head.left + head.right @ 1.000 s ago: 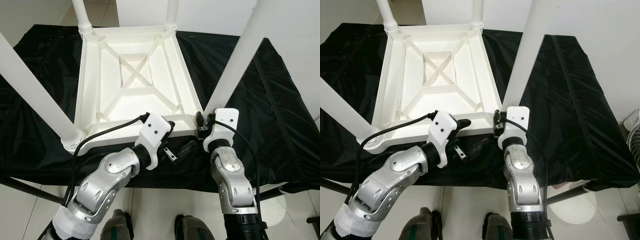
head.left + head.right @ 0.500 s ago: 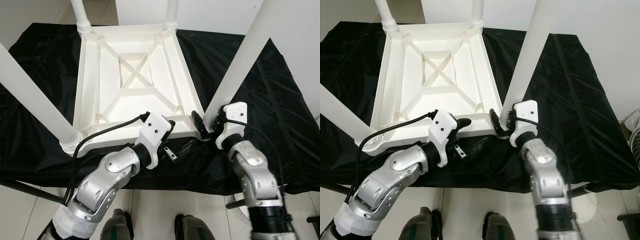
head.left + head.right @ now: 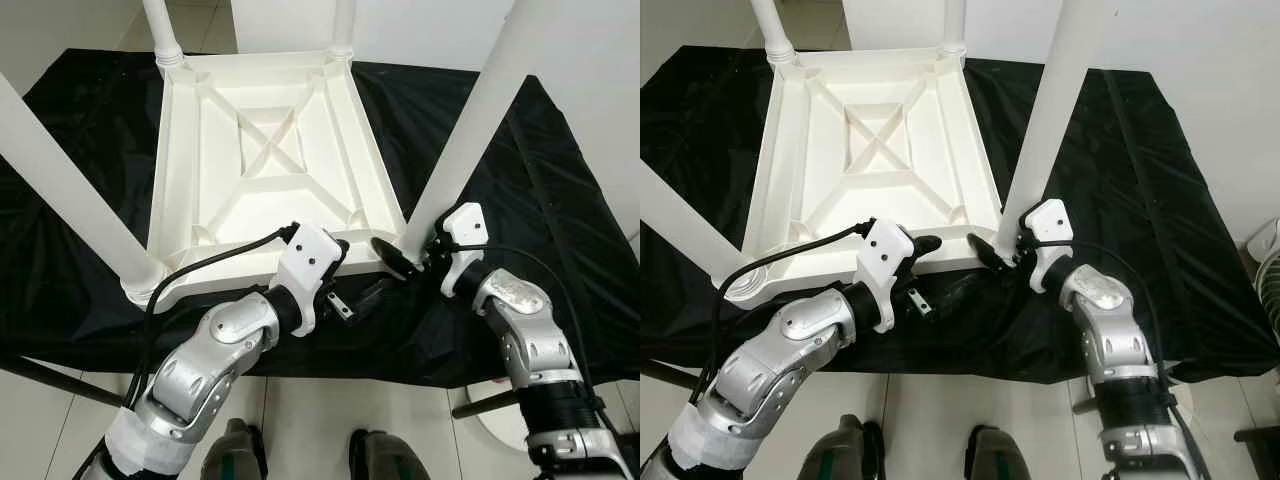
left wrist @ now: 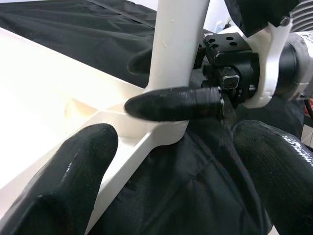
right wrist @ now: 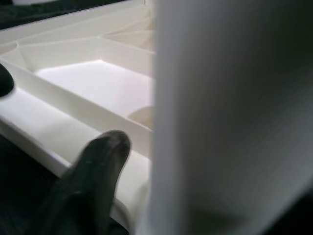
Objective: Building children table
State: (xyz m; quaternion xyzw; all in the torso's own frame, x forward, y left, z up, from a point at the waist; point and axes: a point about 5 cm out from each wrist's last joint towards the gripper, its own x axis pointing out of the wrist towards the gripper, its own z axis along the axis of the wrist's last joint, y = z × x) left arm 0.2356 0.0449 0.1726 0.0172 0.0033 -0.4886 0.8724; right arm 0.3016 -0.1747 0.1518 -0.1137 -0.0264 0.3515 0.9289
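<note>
A white plastic children's table (image 3: pixel 180 170) lies upside down on a black cloth (image 3: pixel 560 200), its legs pointing up. My right gripper (image 3: pixel 410 250) is at the base of the near right leg (image 3: pixel 470 130), open around it: one finger (image 4: pixel 176 104) crosses its front, the other sits behind it. My left gripper (image 3: pixel 355 272) stands open over the table's near rim, just left of that corner. One of its fingers (image 3: pixel 338 247) is over the rim and the other (image 3: pixel 368 293) is above the cloth.
Three more white legs stand up: near left (image 3: pixel 70 180), far left (image 3: pixel 160 30) and far right (image 3: pixel 345 25). The cloth's front edge (image 3: pixel 350 365) drops to tiled floor near my feet. A white fan (image 3: pixel 1265 260) stands at the right.
My right wrist has swung from in front of the leg's base round to its right side, fingers staying at the leg. The left gripper and the table have not moved.
</note>
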